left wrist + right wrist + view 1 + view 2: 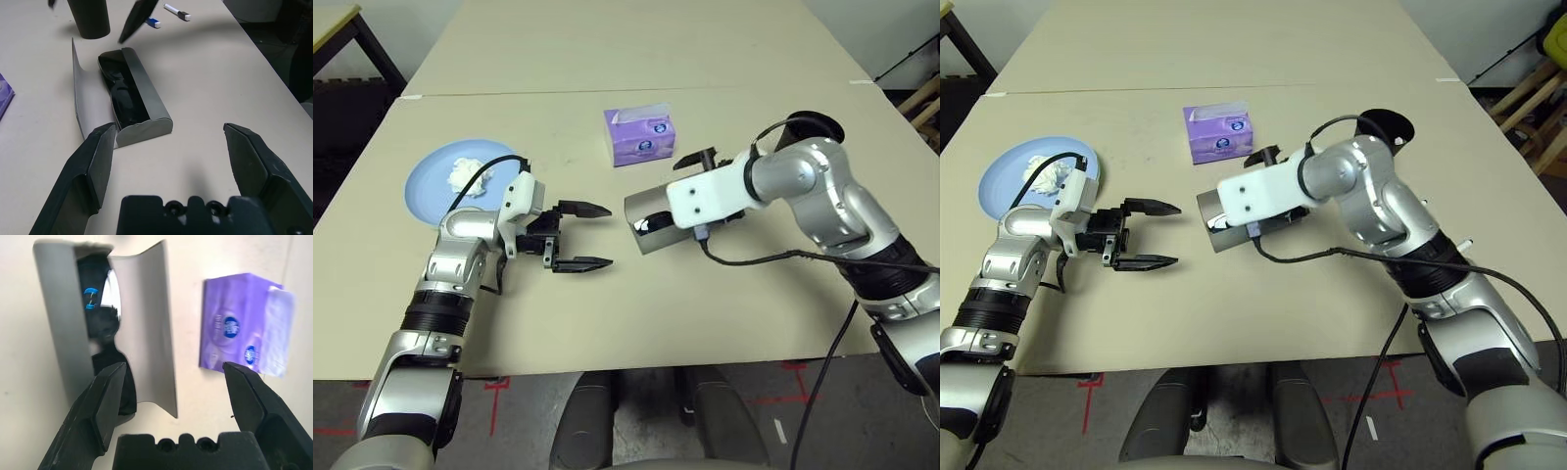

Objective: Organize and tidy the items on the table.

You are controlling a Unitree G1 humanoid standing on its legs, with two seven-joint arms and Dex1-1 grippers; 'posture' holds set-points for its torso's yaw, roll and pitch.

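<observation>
The grey glasses case (644, 233) lies open mid-table with the black sunglasses (103, 333) inside, its lid (149, 313) raised. My right gripper (173, 368) hovers open just over the case, holding nothing. My left gripper (584, 236) hovers open above the table (705, 313) a little left of the case, its fingers pointing at the case's end (144, 129). A light blue plate (431, 186) at the left carries the crumpled white tissue wad (465, 174). The black cup (90, 19) and the blue-and-white marker (176, 12) sit beyond the case, behind my right arm.
A purple tissue box (639, 135) stands just behind the case. A seam (607, 91) crosses the table farther back. A black cable (773, 259) trails from my right wrist across the table. Dark furniture stands beyond the table's left edge.
</observation>
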